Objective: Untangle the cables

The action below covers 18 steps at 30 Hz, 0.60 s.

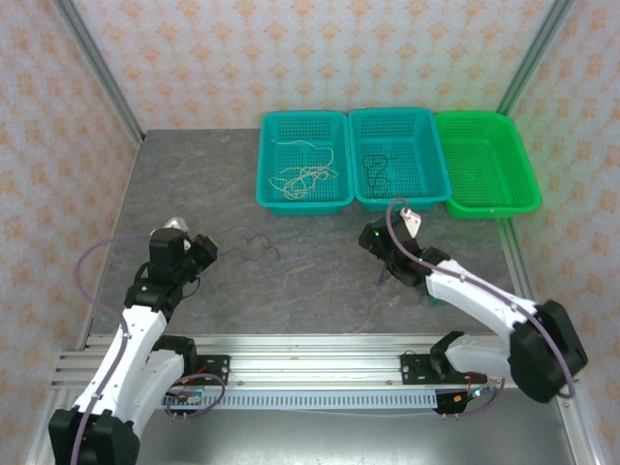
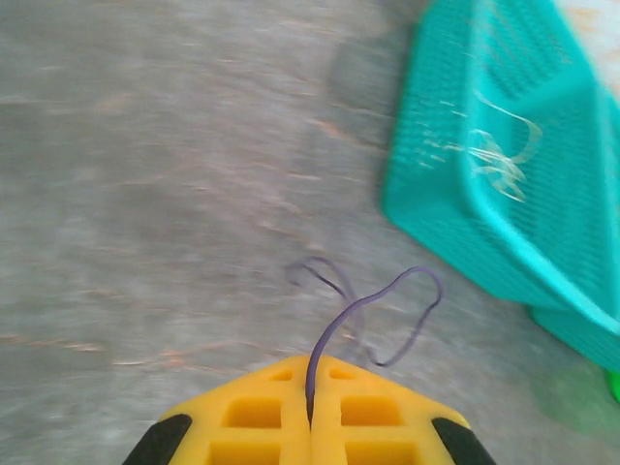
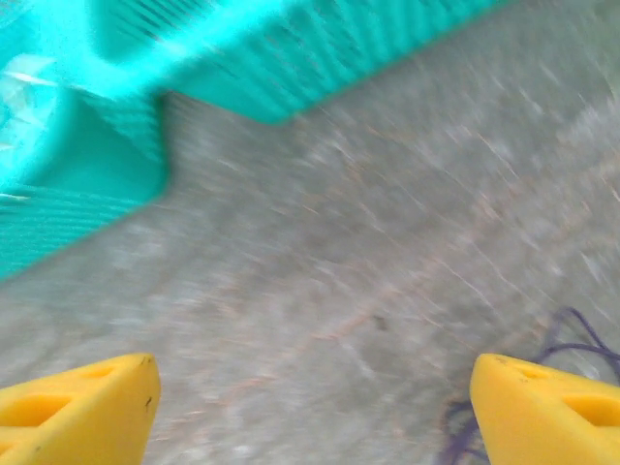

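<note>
Grey tabletop (image 1: 320,291) with a thin, dark, curly cable (image 2: 341,323) in the clenched left tool (image 2: 310,387); right tool (image 3: 312,373) released.

This looks like a robot test booth in a lab. Two arms, left (image 1: 136,329) and right (image 1: 484,300), are bolted to an aluminium rail (image 1: 310,351) at the near edge of a grey desk (image 1: 320,286). Metal posts (image 1: 97,68) and flower-patterned panels (image 1: 320,48) box it in. Three plastic baskets (image 1: 402,200) stand along the far side.

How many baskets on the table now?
3, along the far edge: left teal basket with whitish cables, middle teal basket with black cable, right green basket.
</note>
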Each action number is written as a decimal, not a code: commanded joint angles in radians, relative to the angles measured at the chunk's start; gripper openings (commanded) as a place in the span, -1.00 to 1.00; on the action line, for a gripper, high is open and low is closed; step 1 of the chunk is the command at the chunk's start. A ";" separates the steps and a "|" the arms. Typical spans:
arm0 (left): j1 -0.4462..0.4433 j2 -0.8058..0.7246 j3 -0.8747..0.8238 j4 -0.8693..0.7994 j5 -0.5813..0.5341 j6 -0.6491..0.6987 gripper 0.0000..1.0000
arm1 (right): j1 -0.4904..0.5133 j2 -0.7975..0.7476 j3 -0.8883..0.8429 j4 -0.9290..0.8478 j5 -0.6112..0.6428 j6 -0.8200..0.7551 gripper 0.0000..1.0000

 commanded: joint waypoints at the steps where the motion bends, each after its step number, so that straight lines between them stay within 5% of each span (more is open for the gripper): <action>1: -0.104 0.000 0.102 0.054 0.061 0.042 -1.00 | 0.084 -0.092 0.036 0.050 -0.005 -0.218 0.69; 4: -0.205 0.052 0.182 0.071 0.076 0.077 -1.00 | 0.194 -0.126 0.006 0.262 -0.192 -0.440 0.67; 8: -0.344 0.143 0.291 0.044 0.053 0.164 -1.00 | 0.313 -0.116 -0.117 0.645 -0.257 -0.728 0.82; 12: -0.462 0.218 0.359 0.050 0.041 0.235 -1.00 | 0.355 -0.070 -0.147 0.810 -0.320 -1.007 1.00; 18: -0.574 0.246 0.401 0.115 0.069 0.254 -1.00 | 0.357 0.029 -0.140 0.948 -0.137 -1.165 0.99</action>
